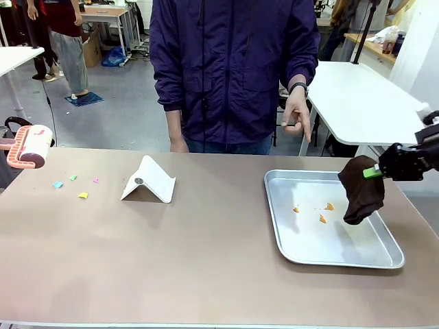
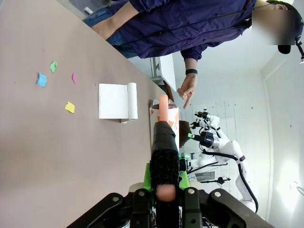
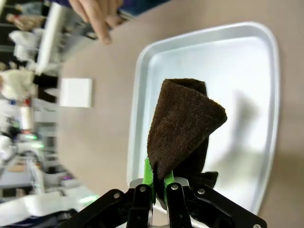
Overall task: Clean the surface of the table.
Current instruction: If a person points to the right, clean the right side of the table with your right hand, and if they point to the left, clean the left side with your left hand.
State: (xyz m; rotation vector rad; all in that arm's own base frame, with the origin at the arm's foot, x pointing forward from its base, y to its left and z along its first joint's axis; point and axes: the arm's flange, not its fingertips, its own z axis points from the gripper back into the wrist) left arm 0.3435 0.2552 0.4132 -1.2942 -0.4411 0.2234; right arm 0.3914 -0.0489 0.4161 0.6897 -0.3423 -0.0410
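Far left, the left claw is clamped tight on the handle of a lint roller, which sits out at the left edge of the tabletop, that broad brownish-beige surface running right across the front view. Just inboard lie four paper scraps, blue, green, yellow and pink, scattered close together on the bare top. Next along, a white folded card stands like a little tent, well apart from the scraps. Behind the middle, a person in a dark purple jacket stands at the far side, one hand hanging loose above the far edge. On the right, a silver tray lies flat with a few orange crumbs in it. And at the far right, the right claw is pinched shut on a brown cloth, which droops over the tray's right side, close to those crumbs.
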